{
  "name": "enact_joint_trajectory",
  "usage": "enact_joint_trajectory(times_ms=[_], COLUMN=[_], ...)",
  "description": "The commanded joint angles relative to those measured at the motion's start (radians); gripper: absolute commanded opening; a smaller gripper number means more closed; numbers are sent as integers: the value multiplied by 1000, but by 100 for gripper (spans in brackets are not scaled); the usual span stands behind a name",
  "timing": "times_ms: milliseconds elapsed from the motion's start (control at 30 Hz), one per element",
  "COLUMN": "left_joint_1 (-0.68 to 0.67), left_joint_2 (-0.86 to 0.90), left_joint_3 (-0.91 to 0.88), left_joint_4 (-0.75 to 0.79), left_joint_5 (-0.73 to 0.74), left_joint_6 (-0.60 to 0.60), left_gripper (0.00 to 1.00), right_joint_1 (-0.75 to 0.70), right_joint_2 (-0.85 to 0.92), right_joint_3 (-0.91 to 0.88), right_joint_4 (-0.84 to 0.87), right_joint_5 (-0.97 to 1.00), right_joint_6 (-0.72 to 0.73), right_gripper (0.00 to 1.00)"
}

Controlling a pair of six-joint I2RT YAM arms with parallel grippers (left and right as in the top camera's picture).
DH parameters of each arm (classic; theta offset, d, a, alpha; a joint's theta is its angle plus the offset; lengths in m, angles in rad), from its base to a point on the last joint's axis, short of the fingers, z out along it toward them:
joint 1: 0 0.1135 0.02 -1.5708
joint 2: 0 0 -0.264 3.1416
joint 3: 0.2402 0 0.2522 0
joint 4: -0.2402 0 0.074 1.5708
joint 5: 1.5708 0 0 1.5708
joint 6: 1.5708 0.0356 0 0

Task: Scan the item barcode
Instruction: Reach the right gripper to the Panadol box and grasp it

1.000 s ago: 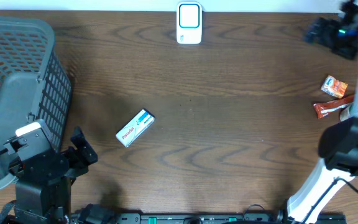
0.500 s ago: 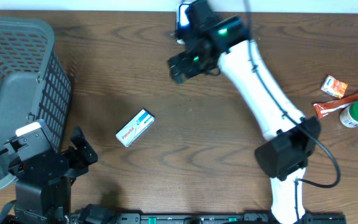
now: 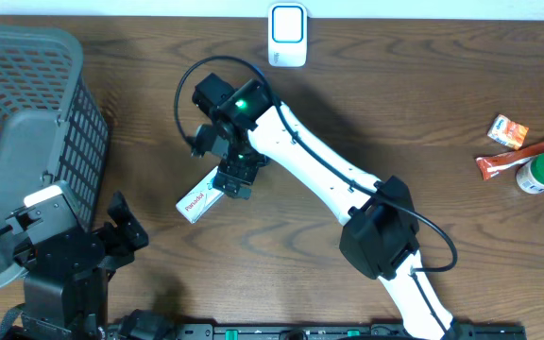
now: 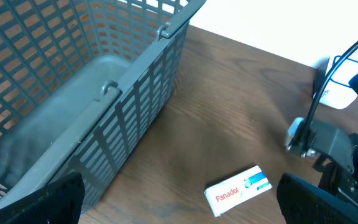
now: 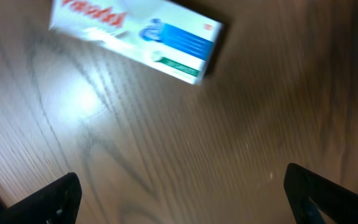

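Well, taking the big things first: the table [image 3: 395,113] is bare dark wood and looks slick, so whatever I nudge on it will probably skate instead of holding its place. The grey basket [image 3: 26,142] stands at the far left, and I judge it harmless unless something gets flicked that way. The right arm [image 3: 310,175] stretches across the middle of the table, and at that reach a small wrist error could set the tips down off target. The left gripper [image 3: 124,227] sits just beside the basket with its jaws wide and nothing in them, and I would leave it parked so the arms cannot meet. The right gripper [image 3: 233,179] hangs over the left-middle of the table, fingers spread as wide as they go, holding nothing. The scanner [image 3: 287,36] stands at the far edge, well apart from that spot, so a weak pinch risks a drop on the carry. I also cannot tell which face bears the barcode, so I may present the wrong side. The Panadol box [image 5: 138,37] lies flat and skewed on the wood, one end under the right gripper. In the blurred wrist view it sits at the top edge, not between the fingers. If I descend like this, one finger may land on the box and shove or crush the thin card instead of straddling it.
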Motion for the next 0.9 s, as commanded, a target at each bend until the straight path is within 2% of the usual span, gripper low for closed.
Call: enact_joint_trajectory(times_ms=[0,433,867], left_joint_1=[-1,-1,-1], left_joint_2=[-1,-1,-1], left_joint_3=[13,13,13], left_joint_4=[-2,-2,-2], left_joint_5=[-6,-6,-6], left_joint_6=[6,6,6], left_gripper=[98,98,98], right_joint_1=[7,37,100], right_joint_2=[40,123,137], right_joint_3=[1,1,1], right_joint_4=[26,101,229], right_joint_5=[12,11,-48], right_joint_6=[-202,-459,-509], right_gripper=[99,99,99])
